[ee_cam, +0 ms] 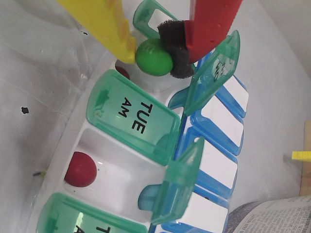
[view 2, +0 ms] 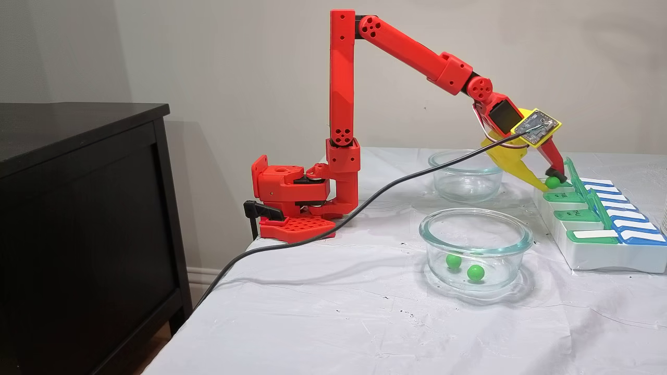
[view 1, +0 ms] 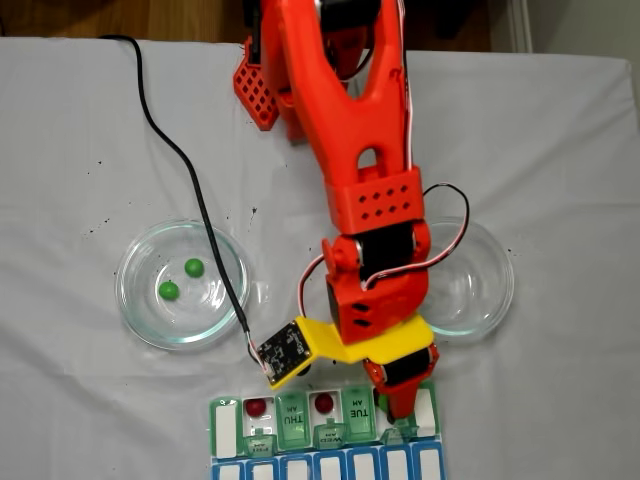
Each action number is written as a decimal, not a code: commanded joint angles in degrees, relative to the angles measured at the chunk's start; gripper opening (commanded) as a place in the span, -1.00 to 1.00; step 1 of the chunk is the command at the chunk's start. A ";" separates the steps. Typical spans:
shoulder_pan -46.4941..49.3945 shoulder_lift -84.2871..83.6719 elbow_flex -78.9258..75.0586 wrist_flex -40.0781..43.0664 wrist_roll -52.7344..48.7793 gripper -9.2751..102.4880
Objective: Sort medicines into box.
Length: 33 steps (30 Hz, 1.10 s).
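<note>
The gripper, one smooth yellow plastic finger and one red finger faced with a black foam pad, was closed on a glossy green ball; it held the ball just above an open compartment near the right end of the pill box in the fixed view from above; the box was translucent green plastic with hinged lids printed with day names, a blue row alongside it; two lidless-looking compartments each held a dark red ball, the other sitting further right. Two more green balls lay in a round clear glass dish at the left; a second glass dish stood at the right, partly under the arm. The desk wore a wrinkled white cloth with small dark specks; a black cable trailed across it; in the side fixed view a dark cabinet stood left of the desk before a plain pale wall.
</note>
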<state>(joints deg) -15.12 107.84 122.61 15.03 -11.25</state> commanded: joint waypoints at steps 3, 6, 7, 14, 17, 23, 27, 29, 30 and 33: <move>0.44 3.25 -4.31 -0.18 -0.97 -0.49; 0.26 3.87 -3.52 -0.18 -1.41 -0.48; 0.18 4.13 -3.34 -0.18 -1.58 -0.48; 0.62 10.11 -5.45 9.40 -2.72 -0.48; 1.05 13.62 -7.56 17.93 -1.76 -0.54; 2.20 22.94 -2.72 23.20 -2.72 -0.84; 3.60 25.22 -4.48 34.89 -5.80 -0.84; 5.01 26.37 -5.19 38.94 -8.61 -0.84; 6.33 26.37 -6.24 41.31 -9.93 -0.84; 11.25 22.50 -10.99 46.93 -11.51 -0.84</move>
<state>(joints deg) -7.65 128.14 119.79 57.57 -21.01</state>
